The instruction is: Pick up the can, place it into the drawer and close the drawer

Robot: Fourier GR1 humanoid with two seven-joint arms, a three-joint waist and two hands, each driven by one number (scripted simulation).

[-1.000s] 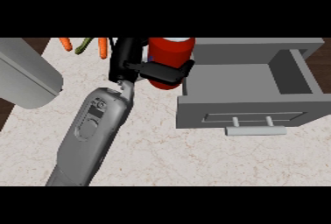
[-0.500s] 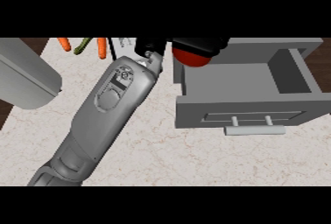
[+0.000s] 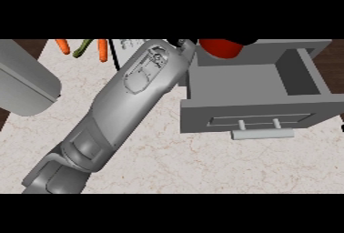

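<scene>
Since the earlier frame the can [image 3: 219, 47] has swung from outside the drawer [image 3: 255, 120] to above its back-left corner, held by a left hand [image 3: 183, 44] whose fingers cannot be made out, so an early release might hit the rim.

— What carries everything here?
— A pale marble-patterned counter [image 3: 201, 164], veined in beige and filling most of the view.
— And past its edges?
— Dark brown wood floor [image 3: 20, 44] shows at the far left corner and again along the right edge.
— Any other furniture?
— A large grey rounded body [image 3: 23, 86] overlaps the counter's left edge; I cannot tell what it is.
— The light?
— Even and soft, with faint shadows.
</scene>
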